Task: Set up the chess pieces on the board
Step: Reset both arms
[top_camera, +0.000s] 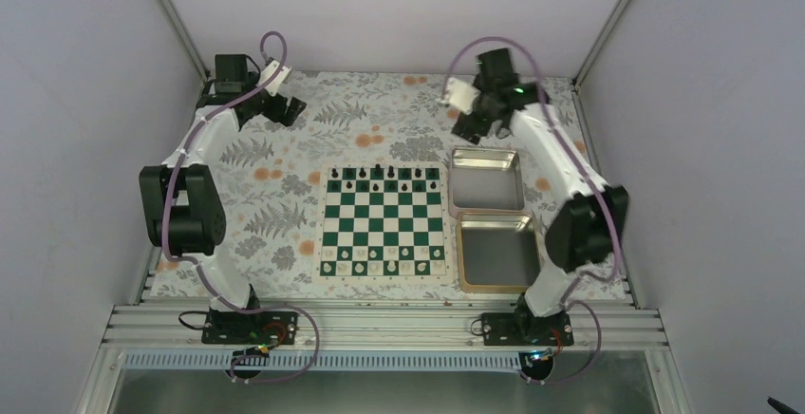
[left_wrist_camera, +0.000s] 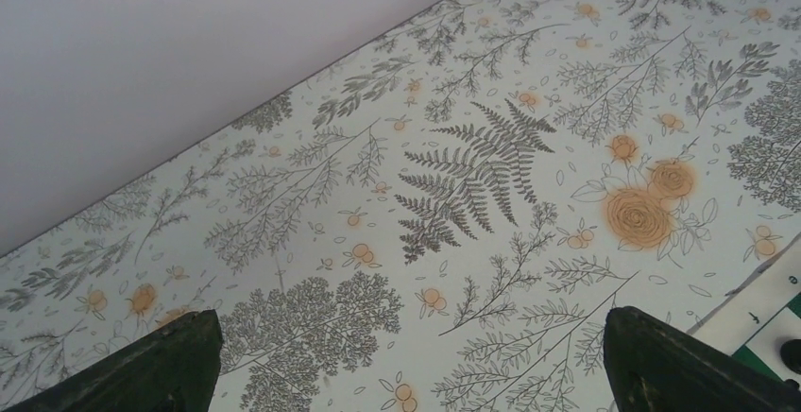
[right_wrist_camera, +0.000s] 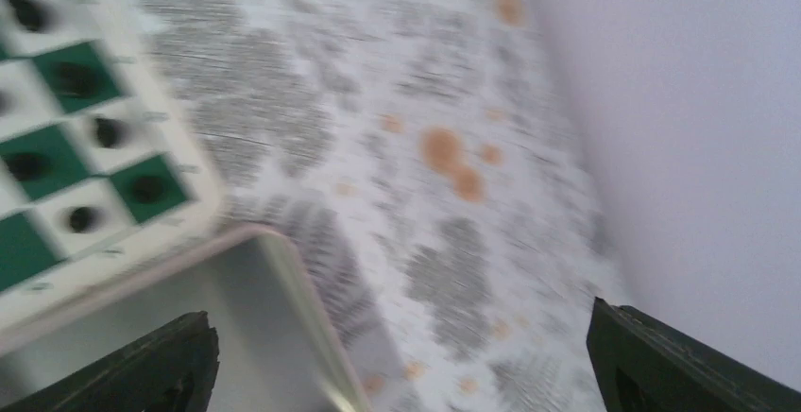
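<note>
The green and white board lies in the middle of the table. Tiny black chess pieces stand in its two far rows; small white pieces fill the two near rows. My left gripper is open and empty at the far left, well away from the board; its fingers frame bare floral cloth. My right gripper is open and empty at the far right, above the far tin's corner. The right wrist view is blurred and shows the board corner with black pieces.
Two open silver tins stand right of the board, the far tin and the near tin, both empty. White walls close in the floral table cloth at the back and sides.
</note>
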Available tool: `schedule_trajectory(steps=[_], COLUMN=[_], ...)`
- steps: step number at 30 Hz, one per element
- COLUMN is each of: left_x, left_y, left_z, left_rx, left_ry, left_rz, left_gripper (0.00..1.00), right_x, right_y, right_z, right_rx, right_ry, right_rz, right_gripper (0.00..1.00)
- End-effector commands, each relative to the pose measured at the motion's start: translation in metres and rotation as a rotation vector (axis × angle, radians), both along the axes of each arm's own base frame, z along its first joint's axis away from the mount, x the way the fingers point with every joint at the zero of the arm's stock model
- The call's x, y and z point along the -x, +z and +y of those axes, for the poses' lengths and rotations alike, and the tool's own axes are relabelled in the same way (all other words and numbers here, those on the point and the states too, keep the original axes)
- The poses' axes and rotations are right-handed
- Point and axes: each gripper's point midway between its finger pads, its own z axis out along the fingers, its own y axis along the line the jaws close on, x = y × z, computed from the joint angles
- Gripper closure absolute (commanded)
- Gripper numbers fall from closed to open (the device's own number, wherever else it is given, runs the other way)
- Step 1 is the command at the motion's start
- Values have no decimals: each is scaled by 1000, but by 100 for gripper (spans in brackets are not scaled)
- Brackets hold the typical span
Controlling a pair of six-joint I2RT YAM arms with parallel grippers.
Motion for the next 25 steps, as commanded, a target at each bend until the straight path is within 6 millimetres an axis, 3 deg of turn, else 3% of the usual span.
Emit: schedule_trajectory(steps=[1,4,7,16,25], left_x=[16,20,19,28,34], left_y=[20,26,34,54,67], left_z=[-7,-4,-1,-2,3], left_rx=[22,26,35,70,62], left_ry=[-30,-3,24,40,74], left_rz=[-22,-48,-68,-111,-161], left_gripper=[0,0,0,0,0], right_x=[-35,-34,-37,-45,-41], right_y=[65,80,87,52,52], right_z=[-47,-71,-80,-72,-69], right_rx=[-181,-270,-348,-389,-410], right_ry=[-152,-197,-227,-235,-226], right_rz=[-396,-535,-569,-438,-429], right_gripper=[0,0,0,0,0])
